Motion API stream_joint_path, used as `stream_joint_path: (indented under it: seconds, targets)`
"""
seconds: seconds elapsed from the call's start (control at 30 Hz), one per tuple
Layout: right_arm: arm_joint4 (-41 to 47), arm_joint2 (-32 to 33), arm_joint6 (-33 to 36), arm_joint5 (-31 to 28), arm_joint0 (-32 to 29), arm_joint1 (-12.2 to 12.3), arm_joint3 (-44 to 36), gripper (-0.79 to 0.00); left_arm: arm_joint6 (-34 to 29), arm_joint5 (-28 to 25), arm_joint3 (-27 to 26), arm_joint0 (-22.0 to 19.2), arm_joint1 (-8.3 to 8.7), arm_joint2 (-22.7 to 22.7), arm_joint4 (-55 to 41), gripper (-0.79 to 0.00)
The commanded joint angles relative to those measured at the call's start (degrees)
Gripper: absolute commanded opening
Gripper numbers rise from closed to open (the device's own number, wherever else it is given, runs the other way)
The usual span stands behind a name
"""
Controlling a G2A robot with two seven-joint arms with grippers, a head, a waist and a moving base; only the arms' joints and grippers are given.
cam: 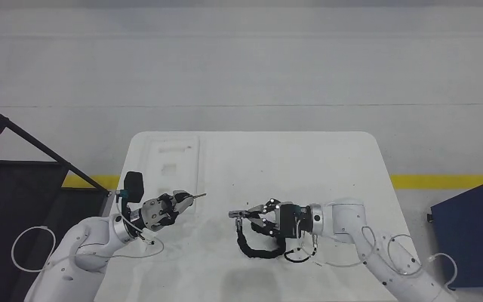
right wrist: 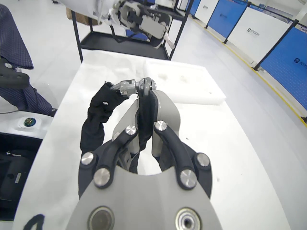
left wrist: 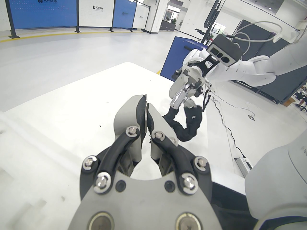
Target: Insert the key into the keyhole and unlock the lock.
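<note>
Left gripper [left wrist: 144,111]: pressed together on the flat head of the key [cam: 195,197]. The blade sticks out past the fingertips, which leaves it free to enter a keyhole.
Right gripper [right wrist: 145,94]: pinching the lock [right wrist: 128,87] by its metal end, held up off the table [cam: 302,166]. The silver barrel juts out beyond the fingertips, towards the left gripper.
Black cable [right wrist: 96,116]: loops down and back beneath the right gripper. Its weight hangs from the pinched end.
Key to lock: the 2 tools face each other, key tip pointing past the barrel. They are near but apart, with nothing touching.
Keyhole: too small to make out. It is probably on the barrel's free end, given how that end is presented.
Foam tray [cam: 173,155]: on the table beyond the left gripper, clear of both tools.
Step, as judged: lining up before insertion, with no unlocking done.
Next move calls for: blade and barrel on 1 axis, with the blade's flat matched to the slot.
Risk: the barrel seems hinged to the cable, so a push could swing it aside.
</note>
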Motion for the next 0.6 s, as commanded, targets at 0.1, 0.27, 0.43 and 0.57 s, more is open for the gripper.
stream_joint_path:
  seconds: [0.1, 0.27, 0.43, 0.57]
  targets:
    - [0.62, 0.79, -12.07, -4.12, 1.12, -0.13, 3.95, -0.785, 0.0, 0.0, 0.0, 0.0, 0.0, 0.0, 0.0, -0.785]
    - [2.23, -0.08, -17.42, -7.4, 4.11, -1.0, 7.61, -0.785, 0.0, 0.0, 0.0, 0.0, 0.0, 0.0, 0.0, -0.785]
    - [2.87, -6.05, -20.8, -7.4, 7.73, -1.41, 9.3, -0.785, 0.0, 0.0, 0.0, 0.0, 0.0, 0.0, 0.0, -0.785]
    - [8.98, -12.81, -20.8, -7.4, 11.65, -1.52, 10.32, -0.785, 0.0, 0.0, 0.0, 0.0, 0.0, 0.0, 0.0, -0.785]
